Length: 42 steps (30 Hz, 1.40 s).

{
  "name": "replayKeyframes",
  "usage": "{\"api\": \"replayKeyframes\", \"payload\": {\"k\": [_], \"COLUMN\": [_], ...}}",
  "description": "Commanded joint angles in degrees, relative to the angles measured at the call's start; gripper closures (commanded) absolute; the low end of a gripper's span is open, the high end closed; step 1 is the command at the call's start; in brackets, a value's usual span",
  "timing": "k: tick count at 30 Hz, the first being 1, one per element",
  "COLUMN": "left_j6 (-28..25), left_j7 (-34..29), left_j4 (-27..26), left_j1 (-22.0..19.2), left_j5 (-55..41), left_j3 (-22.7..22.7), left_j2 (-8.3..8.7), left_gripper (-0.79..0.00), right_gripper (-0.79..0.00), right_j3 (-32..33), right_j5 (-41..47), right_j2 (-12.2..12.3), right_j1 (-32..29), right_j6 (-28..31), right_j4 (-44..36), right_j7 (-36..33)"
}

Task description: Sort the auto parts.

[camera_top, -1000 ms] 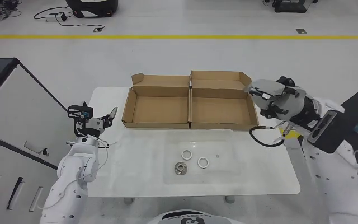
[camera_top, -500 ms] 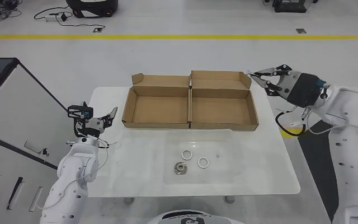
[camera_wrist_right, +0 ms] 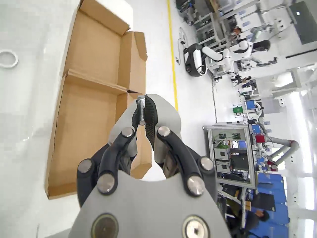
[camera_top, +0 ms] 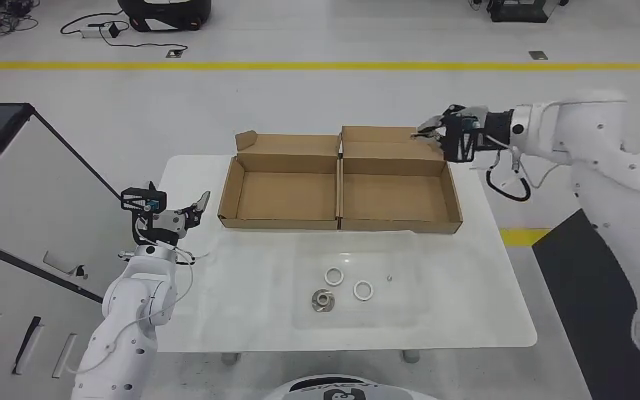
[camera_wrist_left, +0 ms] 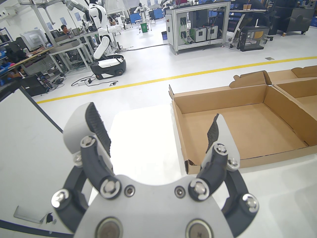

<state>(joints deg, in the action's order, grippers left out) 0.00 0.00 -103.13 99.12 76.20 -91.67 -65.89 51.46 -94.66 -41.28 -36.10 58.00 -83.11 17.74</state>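
Observation:
Two open cardboard boxes stand side by side at the back of the white table (camera_top: 460,300), the left box (camera_top: 280,196) and the right box (camera_top: 395,197). My right gripper (camera_top: 432,128) hovers over the right box's far right corner, shut on a silver threaded bolt (camera_wrist_right: 141,111). Nearer the front lie two white rings (camera_top: 334,275) (camera_top: 364,291), a metal flanged part (camera_top: 322,299) and a tiny piece (camera_top: 388,277). My left gripper (camera_wrist_left: 153,111) stands open with nothing between its fingers, just left of the left box (camera_wrist_left: 247,127).
Both boxes look bare inside. A grey slanted panel (camera_top: 40,190) stands off the table's left side. One white ring (camera_wrist_right: 7,59) lies left of the boxes in the right wrist view.
The right arm has swung from beside the table's right edge back and leftward to the right box's far right corner. The left arm has stayed still.

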Motion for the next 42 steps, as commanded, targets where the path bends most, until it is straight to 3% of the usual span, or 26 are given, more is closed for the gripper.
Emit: {"api": "replayKeyframes", "payload": {"k": [1,6,11,15,32,36,42], "left_j6": [0.00,0.00,0.00,0.00,0.00,0.00,0.00], "left_j7": [0.00,0.00,0.00,0.00,0.00,0.00,0.00], "left_j4": [0.00,0.00,0.00,0.00,0.00,0.00,0.00], "left_j1": [0.00,0.00,0.00,0.00,0.00,0.00,0.00], "left_j5": [0.00,0.00,0.00,0.00,0.00,0.00,0.00], "left_j3": [0.00,0.00,0.00,0.00,0.00,0.00,0.00], "left_j2": [0.00,0.00,0.00,0.00,0.00,0.00,0.00], "left_gripper": [-0.785,-0.785,-0.785,-0.785,-0.785,-0.785,-0.785], "right_gripper": [0.000,0.000,0.000,0.000,0.000,0.000,0.000], "right_j3": [-10.32,-27.90,-41.72,-41.72,-41.67,-40.89,-41.72], "right_j5": [-3.17,-8.06,-11.31,-14.62,-14.49,-11.93,-6.47], "right_j2": [0.98,1.66,0.15,-1.63,-1.64,-2.04,-4.33], "right_j1": [6.91,20.05,30.34,30.02,29.85,28.32,26.50], "right_j6": [0.00,0.00,0.00,0.00,-0.32,0.00,0.00], "right_j4": [2.16,7.77,12.78,15.68,15.57,14.68,16.10], "right_j7": [2.93,10.47,15.99,19.99,19.77,14.02,-0.41]}}
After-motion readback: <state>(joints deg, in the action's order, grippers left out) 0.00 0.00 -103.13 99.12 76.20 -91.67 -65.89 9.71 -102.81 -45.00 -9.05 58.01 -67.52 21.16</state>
